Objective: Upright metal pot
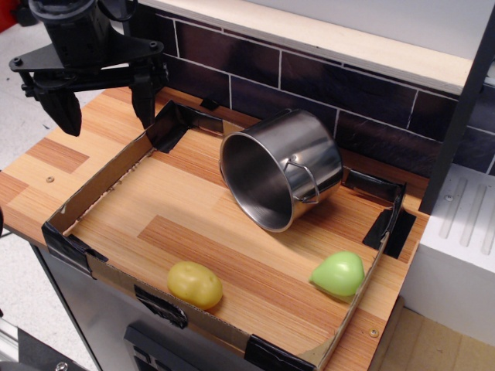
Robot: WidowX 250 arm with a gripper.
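The metal pot (282, 168) is shiny steel and lies on its side near the back of the wooden surface, its open mouth facing front-left. One wire loop handle (303, 182) shows on its right side. My gripper (104, 104) is black, hangs at the far left above the back-left corner of the cardboard border, well apart from the pot. Its two fingers are spread wide and hold nothing.
A low cardboard wall (108, 182) taped with black tape rings the wooden surface. A yellow toy food (194, 284) lies at the front, a green one (339, 273) at the front right. A dark tiled wall (309, 81) stands behind; a white unit (464, 239) stands right.
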